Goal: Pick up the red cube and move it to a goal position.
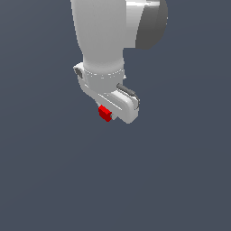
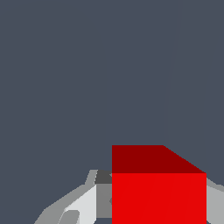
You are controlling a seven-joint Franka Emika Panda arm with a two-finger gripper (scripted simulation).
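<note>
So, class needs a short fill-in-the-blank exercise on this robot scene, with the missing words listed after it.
1. The cube is coloured ____.
2. The cube sits between the fingers of the robot's ____.
3. In the wrist view the cube shows ____ of its faces.
4. The arm is coloured ____.

Missing words: red; tool; two; white.

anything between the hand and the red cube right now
Nothing: the red cube sits right in the hand, with grey finger parts showing on either side of it in the wrist view. The exterior view shows no gap either.
</note>
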